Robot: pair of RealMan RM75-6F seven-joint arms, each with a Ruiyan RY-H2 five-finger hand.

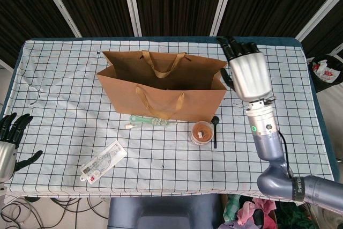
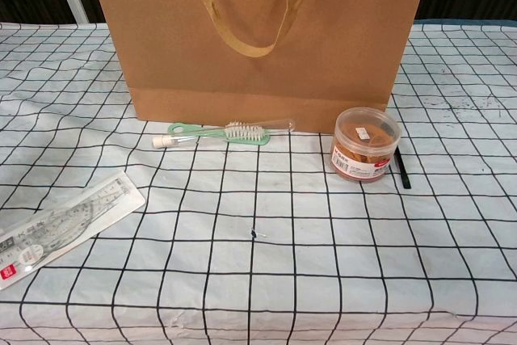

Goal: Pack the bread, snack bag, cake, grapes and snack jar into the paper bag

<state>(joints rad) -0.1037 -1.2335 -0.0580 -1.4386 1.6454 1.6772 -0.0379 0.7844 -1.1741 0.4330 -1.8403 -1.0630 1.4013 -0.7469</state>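
Now the right hand (image 1: 247, 72) is hovering beside the paper bag (image 1: 161, 87), fingers spread and holding nothing; the snack jar (image 1: 202, 132) on the bench looks next, needing a grasp round its sides.

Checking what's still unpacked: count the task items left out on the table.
1. The snack jar stands on the table before the paper bag's right end, beside a black spoon. Others may lie hidden inside the bag.
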